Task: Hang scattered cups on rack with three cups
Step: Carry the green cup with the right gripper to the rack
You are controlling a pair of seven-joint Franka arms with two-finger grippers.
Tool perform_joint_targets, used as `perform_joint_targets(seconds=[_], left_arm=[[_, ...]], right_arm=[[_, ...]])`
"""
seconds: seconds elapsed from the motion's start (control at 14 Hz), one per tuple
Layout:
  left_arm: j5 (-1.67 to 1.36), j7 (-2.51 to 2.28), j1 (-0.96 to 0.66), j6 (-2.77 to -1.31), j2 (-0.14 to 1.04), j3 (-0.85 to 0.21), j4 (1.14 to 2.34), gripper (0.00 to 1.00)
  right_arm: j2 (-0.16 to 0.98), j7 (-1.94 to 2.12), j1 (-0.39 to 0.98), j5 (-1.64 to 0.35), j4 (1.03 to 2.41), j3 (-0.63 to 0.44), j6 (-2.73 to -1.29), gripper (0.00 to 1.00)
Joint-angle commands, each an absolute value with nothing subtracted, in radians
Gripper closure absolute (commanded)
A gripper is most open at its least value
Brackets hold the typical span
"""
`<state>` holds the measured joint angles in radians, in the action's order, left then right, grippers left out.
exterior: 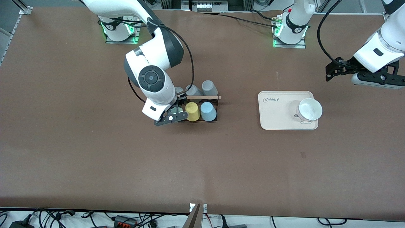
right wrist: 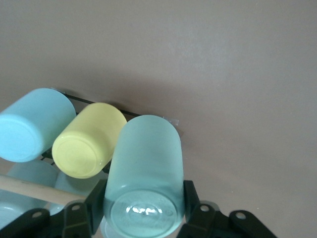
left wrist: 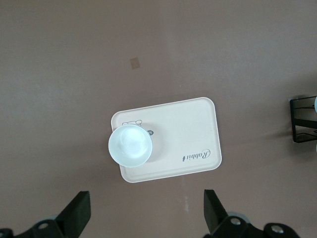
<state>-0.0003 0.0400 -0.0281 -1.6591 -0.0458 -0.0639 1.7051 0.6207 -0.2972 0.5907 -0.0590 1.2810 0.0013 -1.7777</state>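
Note:
My right gripper is shut on a mint green cup, bottom toward the camera. It holds the cup at the rack's end toward the right arm, beside a yellow cup. A light blue cup hangs on the yellow cup's other flank. Whether the mint cup sits on a peg is hidden. My left gripper hangs open and empty over the table near the left arm's end, where that arm waits.
Three grey cups hang on the rack's row farther from the front camera. A cream tray lies toward the left arm's end, with a pale whitish bowl standing mouth up on it.

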Motion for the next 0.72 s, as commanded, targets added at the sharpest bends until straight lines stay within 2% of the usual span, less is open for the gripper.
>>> perform_joint_targets(seconds=[0.0, 0.14, 0.65], left_arm=[[0.005, 0.051, -0.020, -1.637, -0.040, -0.072, 1.680, 0.00], [0.005, 0.051, -0.021, -1.637, -0.040, -0.072, 1.680, 0.00], [0.005, 0.049, -0.021, -1.637, -0.038, -0.072, 1.680, 0.00]], right_arm=[[0.629, -0.282, 0.594, -0.069, 1.226, 0.003, -1.711, 0.81], [0.627, -0.281, 0.591, -0.072, 1.195, 0.002, -1.672, 0.81], [0.653, -0.265, 0.594, -0.071, 1.201, 0.003, -1.683, 0.81]])
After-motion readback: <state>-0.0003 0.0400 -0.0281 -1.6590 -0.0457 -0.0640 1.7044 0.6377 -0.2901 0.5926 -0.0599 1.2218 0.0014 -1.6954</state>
